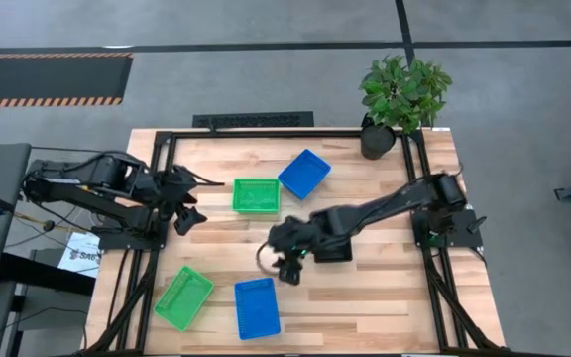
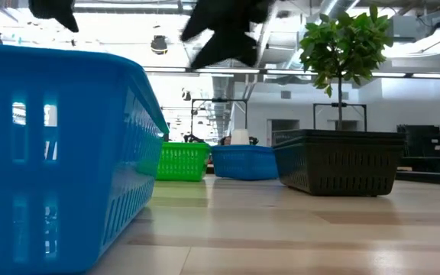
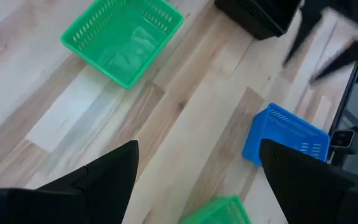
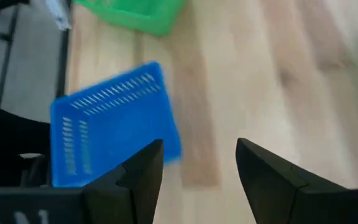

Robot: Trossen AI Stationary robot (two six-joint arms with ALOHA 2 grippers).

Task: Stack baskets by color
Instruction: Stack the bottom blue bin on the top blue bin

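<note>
- High view: the right gripper hangs with fingers spread and nothing between them, at the table's centre, just at 12 o'clock of the near blue basket.
- The left gripper waits released at 9 o'clock.
- A black basket is seen in the low view.
- The blue basket's rim should probably be straddled squarely before closing.

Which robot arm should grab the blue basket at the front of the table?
Probably the right. The right gripper hangs open beside the front blue basket, with nothing between them. The left gripper waits open at the table's left edge, much farther away.
</note>
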